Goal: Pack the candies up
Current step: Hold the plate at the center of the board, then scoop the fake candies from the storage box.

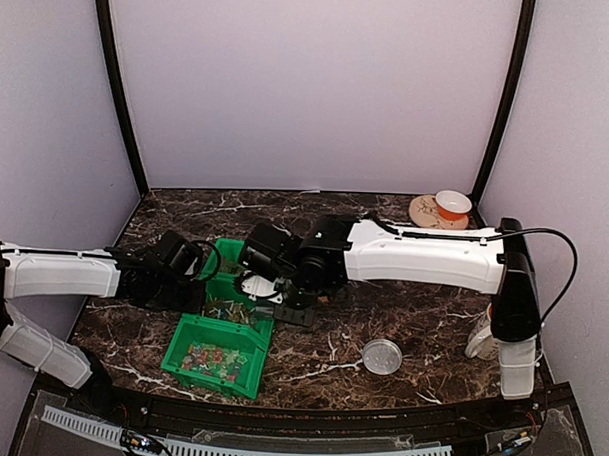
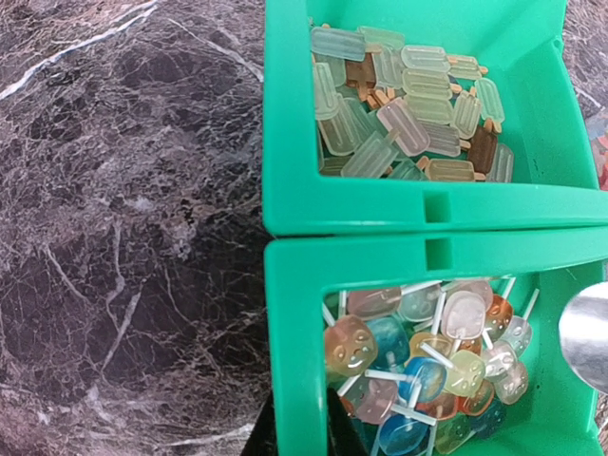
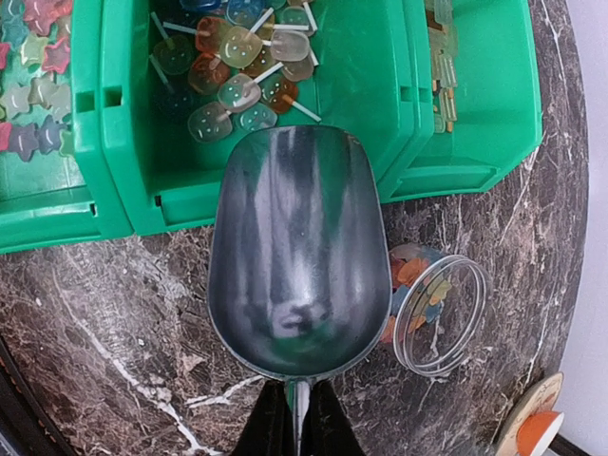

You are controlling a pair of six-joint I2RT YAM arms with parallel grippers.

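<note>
**Operator:** Entry for this moment. Pincers first?

**Observer:** Your left pincer [image 2: 296, 432] is narrow and clamped on the corner wall of the middle bin [image 2: 294, 313]. Its dark fingers [image 2: 263, 443] sit on either side of the green plastic, at 6 o'clock in the left wrist view. Your right pincer [image 3: 296, 423] is also narrow and grips the metal scoop [image 3: 294, 256] by its handle.

**Operator:** Scoop position?

**Observer:** The bowl points to 12 o'clock in the right wrist view. Its lip covers the front wall of the middle bin there, and the rest hangs over the marble surface [image 3: 114, 323]. The bowl shows bare metal and reflections.

**Operator:** And what's to be packed?

**Observer:** There is one kind per bin.
- Lollipops [image 3: 237, 66] with white sticks lie in the middle bin, at 12 o'clock from the scoop lip.
- Star sweets [image 3: 28, 85] lie in the near bin [image 3: 47, 218], at 10 o'clock.
- Ice-pop sweets [image 2: 399, 123], pale green and brown, lie in the far bin [image 2: 290, 114], which stands wall to wall with the middle bin.

A few orange and yellowish candies [image 3: 413, 275] are inside the clear jar [image 3: 446, 323]. The jar sits just beside the scoop bowl at 4 o'clock, with its mouth open. I cannot tell whether it is upright or tipped.

**Operator:** Anything else?

**Observer:** In the top view, a grey lid [image 1: 383, 356] lies flat on the surface at 3 o'clock from the near bin, apart from it. An orange cup [image 1: 452, 204] stands on a tan round mat [image 1: 422, 212] at 1 o'clock, well apart from your bins.
</note>
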